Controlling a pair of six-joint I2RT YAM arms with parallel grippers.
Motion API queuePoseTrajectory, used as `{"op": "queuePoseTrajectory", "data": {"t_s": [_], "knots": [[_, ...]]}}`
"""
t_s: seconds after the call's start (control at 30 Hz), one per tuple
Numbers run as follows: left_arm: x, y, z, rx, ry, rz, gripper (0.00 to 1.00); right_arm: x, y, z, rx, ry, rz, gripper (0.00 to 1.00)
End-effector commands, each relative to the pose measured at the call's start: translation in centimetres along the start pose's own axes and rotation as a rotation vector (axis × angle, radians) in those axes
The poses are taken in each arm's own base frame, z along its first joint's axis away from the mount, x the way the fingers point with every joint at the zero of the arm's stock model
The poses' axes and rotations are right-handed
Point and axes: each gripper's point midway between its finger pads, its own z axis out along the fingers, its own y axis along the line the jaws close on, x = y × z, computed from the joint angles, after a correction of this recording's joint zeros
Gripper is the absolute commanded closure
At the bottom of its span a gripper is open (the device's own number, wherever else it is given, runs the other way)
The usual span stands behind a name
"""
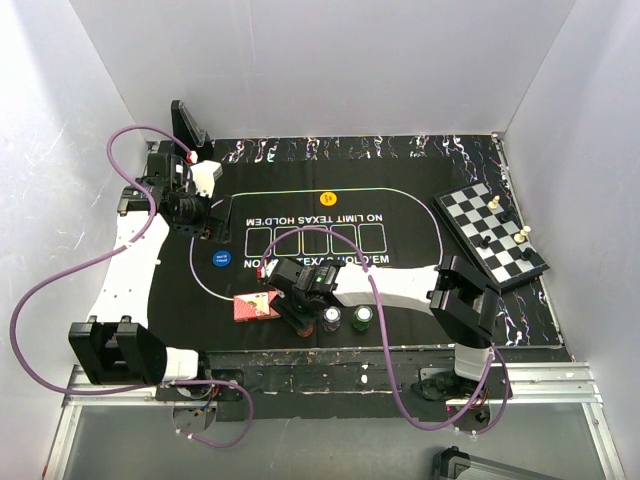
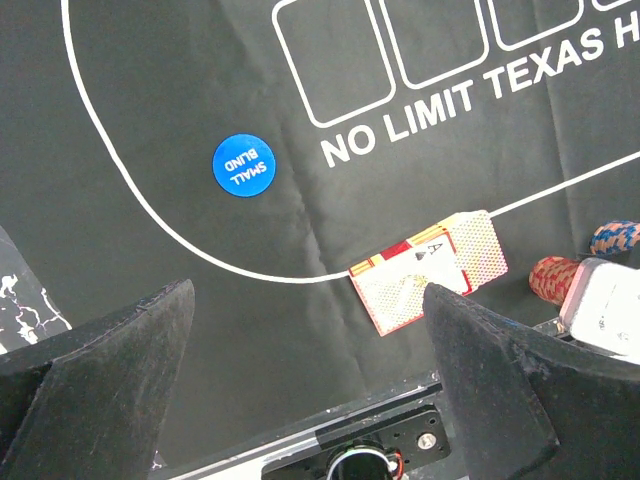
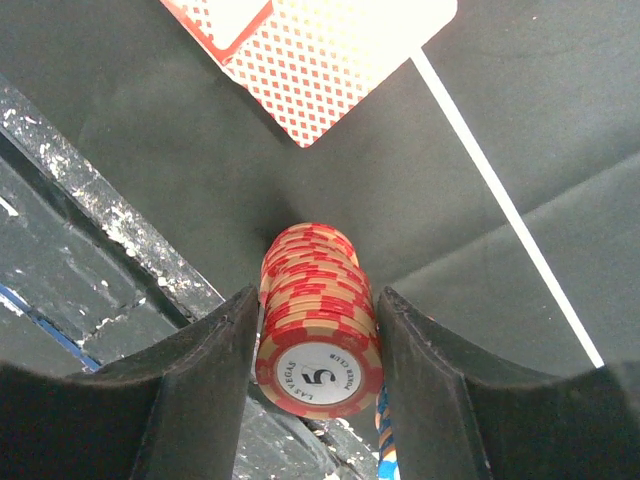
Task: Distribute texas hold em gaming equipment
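Black Texas Hold'em mat point(image 1: 410, 225) covers your table point(image 1: 340, 372), white walls point(image 1: 330, 60) around. Your right gripper point(image 3: 318, 300) stands part open around the red chip stack point(image 3: 318, 330) at the mat's near edge, beside the red-backed cards point(image 2: 430, 268); your left gripper point(image 2: 308, 292) hangs wide open.

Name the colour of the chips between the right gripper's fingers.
The chips: red with tan stripes; right wrist view.

Flanks of red chip stack point(image 3: 318, 340) hidden behind my right gripper point(image 3: 318, 296) fingers; cards point(image 3: 330, 70) cut by top edge; blue chips point(image 3: 384, 440) just a sliver.
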Motion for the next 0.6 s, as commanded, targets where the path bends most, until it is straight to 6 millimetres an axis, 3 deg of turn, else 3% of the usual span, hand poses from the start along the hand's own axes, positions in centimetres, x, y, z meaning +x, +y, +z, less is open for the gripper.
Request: {"op": "queuePoseTrajectory", "data": {"t_s": [0.0,0.23,0.57], "knots": [[-0.2,-0.1,-1.0,-0.014,-0.041,0.019,0.00,-1.8,1.0,-2.4,-0.012,-0.060,-0.025,0.40],[0.0,-0.2,-0.9,-0.007,-0.038,0.023,0.00,-2.3,1.1,-3.1,-0.005,-0.078,-0.034,0.38],[0.2,-0.3,-0.9,-0.005,-0.043,0.027,0.00,-2.6,0.9,-3.3,0.014,-0.093,-0.030,0.52]]}}
